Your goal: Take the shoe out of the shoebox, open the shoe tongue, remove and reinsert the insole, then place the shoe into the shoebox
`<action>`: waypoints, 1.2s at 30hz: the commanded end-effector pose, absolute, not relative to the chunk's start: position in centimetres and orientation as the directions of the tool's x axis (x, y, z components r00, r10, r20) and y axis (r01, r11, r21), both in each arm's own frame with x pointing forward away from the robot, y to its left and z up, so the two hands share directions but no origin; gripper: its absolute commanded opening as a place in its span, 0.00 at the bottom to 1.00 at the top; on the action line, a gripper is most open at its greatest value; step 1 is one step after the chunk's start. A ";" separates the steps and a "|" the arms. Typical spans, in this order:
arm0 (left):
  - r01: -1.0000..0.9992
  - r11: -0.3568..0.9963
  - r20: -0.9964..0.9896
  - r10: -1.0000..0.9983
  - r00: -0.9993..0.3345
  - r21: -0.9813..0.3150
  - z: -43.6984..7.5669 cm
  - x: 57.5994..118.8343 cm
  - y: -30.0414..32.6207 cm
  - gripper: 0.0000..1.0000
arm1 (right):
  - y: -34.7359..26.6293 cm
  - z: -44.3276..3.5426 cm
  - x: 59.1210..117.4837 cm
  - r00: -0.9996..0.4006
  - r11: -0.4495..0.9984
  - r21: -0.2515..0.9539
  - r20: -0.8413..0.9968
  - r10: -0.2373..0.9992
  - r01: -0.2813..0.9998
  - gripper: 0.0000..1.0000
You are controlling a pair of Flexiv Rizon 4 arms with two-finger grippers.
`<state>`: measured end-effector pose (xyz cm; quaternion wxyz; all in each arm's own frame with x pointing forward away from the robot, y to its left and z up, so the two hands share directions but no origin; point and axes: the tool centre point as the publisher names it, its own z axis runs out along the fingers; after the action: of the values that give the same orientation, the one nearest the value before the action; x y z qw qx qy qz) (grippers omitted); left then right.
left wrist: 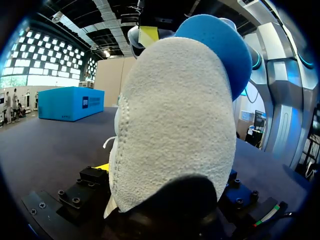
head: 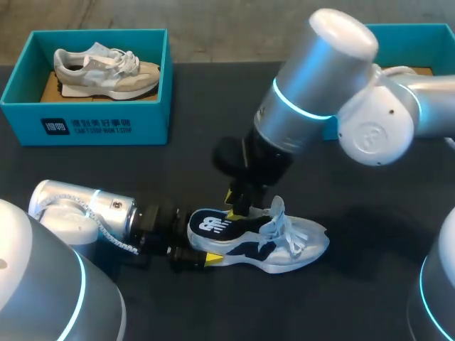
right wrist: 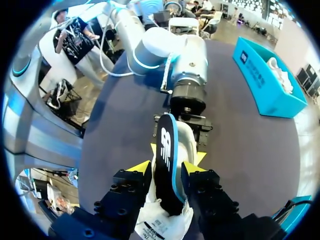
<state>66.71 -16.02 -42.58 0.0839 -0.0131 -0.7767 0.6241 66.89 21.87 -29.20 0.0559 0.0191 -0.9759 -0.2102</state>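
White and navy lace-up sneaker (head: 288, 245) sits sole-down mid-table on the matte black tabletop (head: 370, 298). It is outside both boxes, toe toward the right arm's side. The upper looks like mesh with smooth navy panels, and loose flat white laces spill over the front. In the left wrist view the heel (left wrist: 175, 125) fills the frame: off-white, fuzzy, suede-like, rounded, with a stitched seam down one side.

Dark flat insole with a white logo and blue foam edge (head: 213, 224) is part-way out of the sneaker. The logo end stands up over the heel collar, and the other end dips into the opening by the white tongue (right wrist: 162, 220). Its blue underside (left wrist: 220, 45) shows above the heel in the left wrist view.

Right gripper (right wrist: 168, 170) is clamped on the insole, which stands on edge between the fingers, a yellow tip (right wrist: 142, 167) pressed on each face. Its arm comes down from the right, over the sneaker.

Left gripper (head: 188, 241) lies low along the table at the heel. Its black fingers are closed on the heel from both sides, and one yellow tip shows by the sole.

Teal cardboard shoebox with black print (head: 85, 124) is at the far left, well apart from the sneaker. A grey and beige suede sneaker (head: 106, 71) lies inside on a brown cardboard floor. A second teal box (head: 416, 35) sits at the far right, mostly hidden behind the right arm.
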 end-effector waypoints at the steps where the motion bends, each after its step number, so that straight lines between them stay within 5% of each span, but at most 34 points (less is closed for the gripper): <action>1: -0.085 0.220 0.114 0.123 -0.986 -0.972 -42.9 66.9 -16.0 0.00 | 22.9 -29.5 67.3 -0.988 0.913 0.407 0.131 -0.084 -0.024 0.36; 36: -0.085 0.220 0.114 0.123 -0.986 -0.972 -42.9 66.9 -16.0 0.00 | 23.1 -33.1 67.6 -0.933 0.907 0.421 0.325 -0.152 -0.001 0.37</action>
<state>66.72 -16.02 -42.58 0.0839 -0.0131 -0.7767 0.6241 67.45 23.31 -32.33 0.1737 0.0392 -0.9628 -0.2034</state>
